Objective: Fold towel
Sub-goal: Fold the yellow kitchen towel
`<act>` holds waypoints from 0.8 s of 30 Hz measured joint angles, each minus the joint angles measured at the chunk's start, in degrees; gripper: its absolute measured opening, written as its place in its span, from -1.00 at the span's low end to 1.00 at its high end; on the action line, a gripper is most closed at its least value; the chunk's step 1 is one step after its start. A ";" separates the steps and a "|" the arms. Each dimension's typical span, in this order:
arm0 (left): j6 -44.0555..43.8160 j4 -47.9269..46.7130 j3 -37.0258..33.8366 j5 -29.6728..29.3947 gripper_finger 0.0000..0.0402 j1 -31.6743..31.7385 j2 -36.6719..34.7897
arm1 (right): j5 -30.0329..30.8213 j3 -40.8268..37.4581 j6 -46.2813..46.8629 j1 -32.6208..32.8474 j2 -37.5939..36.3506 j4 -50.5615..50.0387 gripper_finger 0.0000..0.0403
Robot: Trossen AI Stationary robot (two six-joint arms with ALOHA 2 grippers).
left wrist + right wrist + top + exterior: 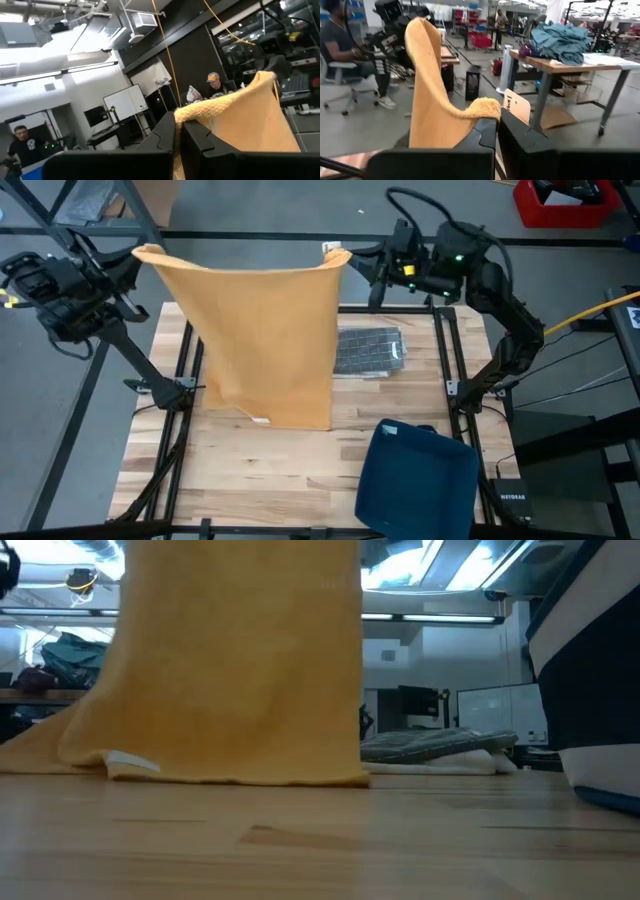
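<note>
Blue bin (415,478) on table's (250,470) near edge, left tool (128,258) and right tool (368,262) clamped on raised yellow towel's (265,340) corners

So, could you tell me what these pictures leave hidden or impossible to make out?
- Table under the lifted orange towel: hidden by the cloth in the high view.
- Left gripper and right gripper are shut on the towel's top corners; the pinched cloth is hidden between the fingers.
- Grey folded cloth: its left edge is covered by the towel in the high view.
- Blue bin: cut off by the bottom edge in the high view.
</note>
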 joint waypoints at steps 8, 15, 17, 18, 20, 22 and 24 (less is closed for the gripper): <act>-0.24 0.15 -8.00 0.95 -1.00 -0.01 -9.55 | -0.34 -6.87 -1.49 -6.81 0.09 3.05 -0.93; -3.06 0.18 -13.17 0.37 -1.00 -0.74 -18.52 | -3.27 -11.25 -2.43 -12.75 0.09 3.87 -0.93; -4.10 0.19 -15.01 -0.27 -1.00 -1.77 -21.14 | -5.04 -12.63 -2.55 -14.01 0.09 4.27 -0.93; -4.51 0.30 -16.03 -0.59 -1.00 -2.32 -22.53 | -5.70 -13.46 -2.66 -14.50 0.09 4.74 -0.93; -4.85 0.49 -17.92 -0.85 -1.00 -3.35 -25.10 | -6.75 -15.28 -2.73 -15.38 0.09 6.23 -0.93; -4.86 0.42 -19.70 -0.85 -1.00 -4.69 -27.50 | -7.35 -16.69 -2.92 -16.03 0.09 7.15 -0.93; -4.88 0.47 -21.06 -0.83 -1.00 -6.37 -29.89 | -7.60 -18.62 -4.06 -16.42 0.06 8.58 -0.93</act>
